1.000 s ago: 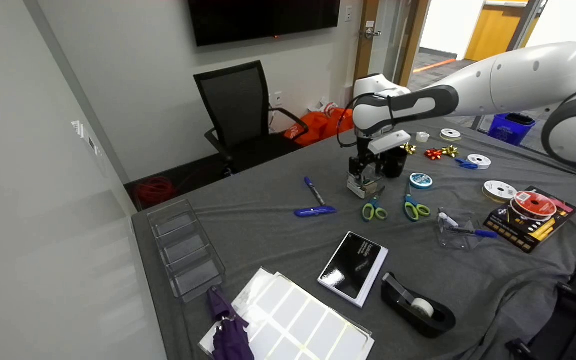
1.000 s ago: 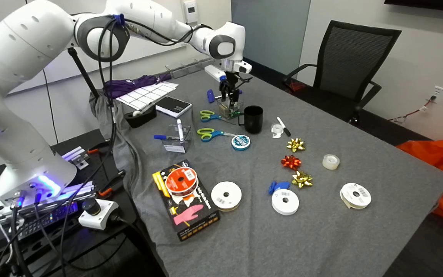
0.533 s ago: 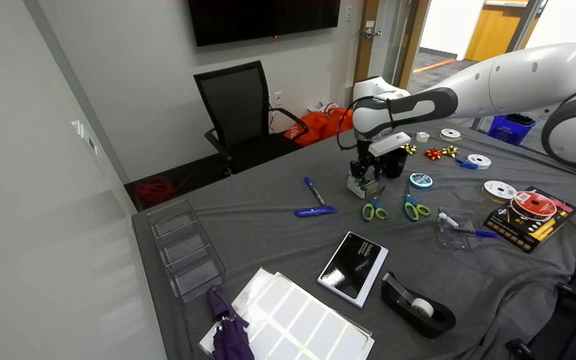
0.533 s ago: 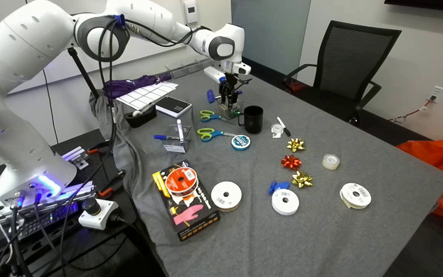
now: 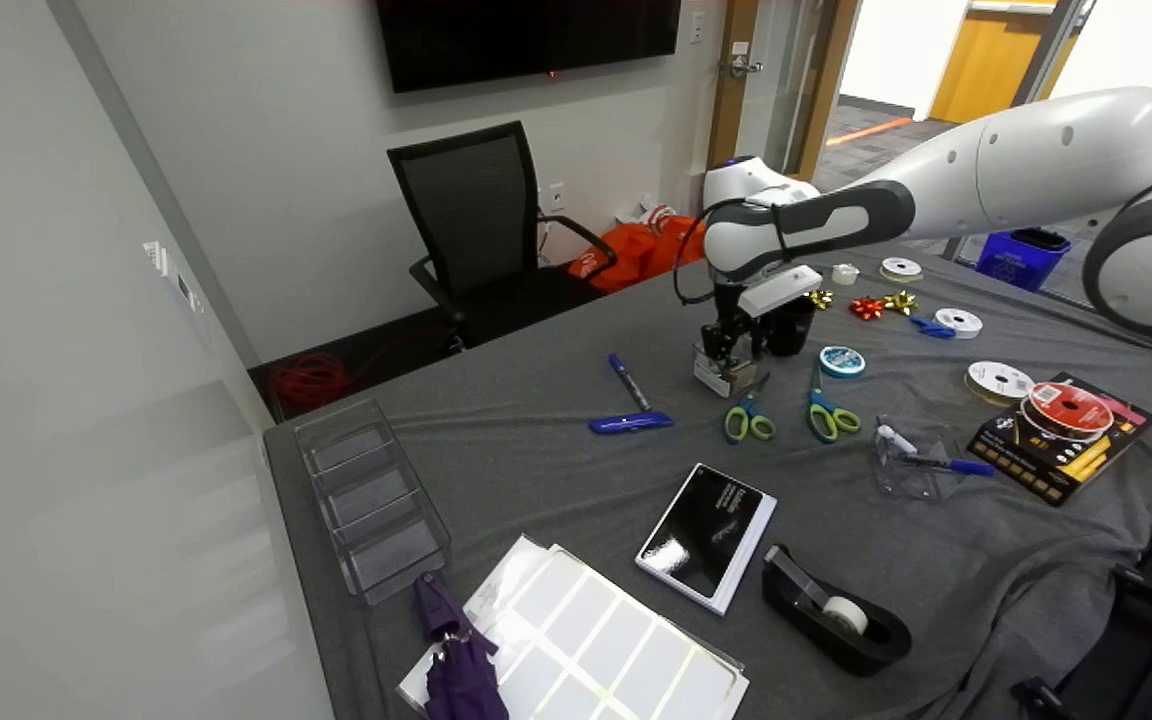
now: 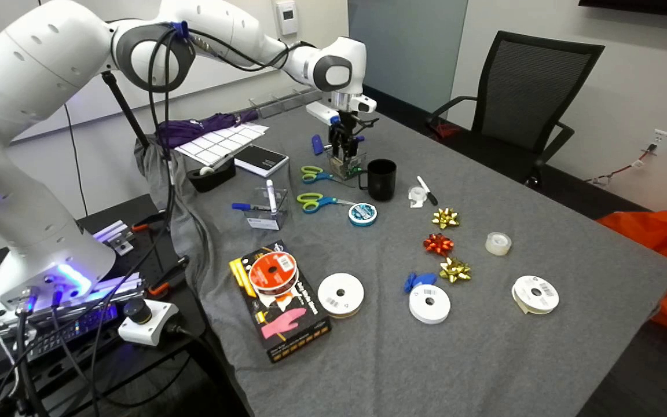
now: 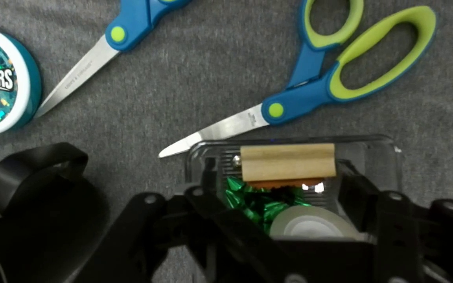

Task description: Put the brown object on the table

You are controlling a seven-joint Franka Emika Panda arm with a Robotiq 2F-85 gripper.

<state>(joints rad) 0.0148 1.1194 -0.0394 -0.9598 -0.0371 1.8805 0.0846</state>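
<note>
The brown object is a tan wooden block (image 7: 288,162) inside a clear plastic container (image 7: 372,138), beside a green foil bow (image 7: 266,206) and a tape roll (image 7: 313,224). My gripper (image 7: 277,171) is open, its black fingers on either side of the block. A gap shows at the left finger; I cannot tell whether the right one touches. In both exterior views the gripper (image 5: 733,350) (image 6: 344,152) points down into the container (image 5: 710,378) (image 6: 340,168), and its fingertips are partly hidden. The table (image 5: 536,480) (image 6: 368,359) is draped in dark grey cloth.
A black mug (image 6: 381,179) stands close beside the container. Two scissors (image 7: 309,98) (image 6: 322,201) and a mints tin (image 6: 362,214) lie near. A blue marker (image 5: 629,380), a notebook (image 5: 706,537), a tape dispenser (image 5: 836,610) and a pen holder (image 6: 265,215) are also on the table.
My gripper has moved down slightly, deeper toward the container. The objects on the table have not visibly moved.
</note>
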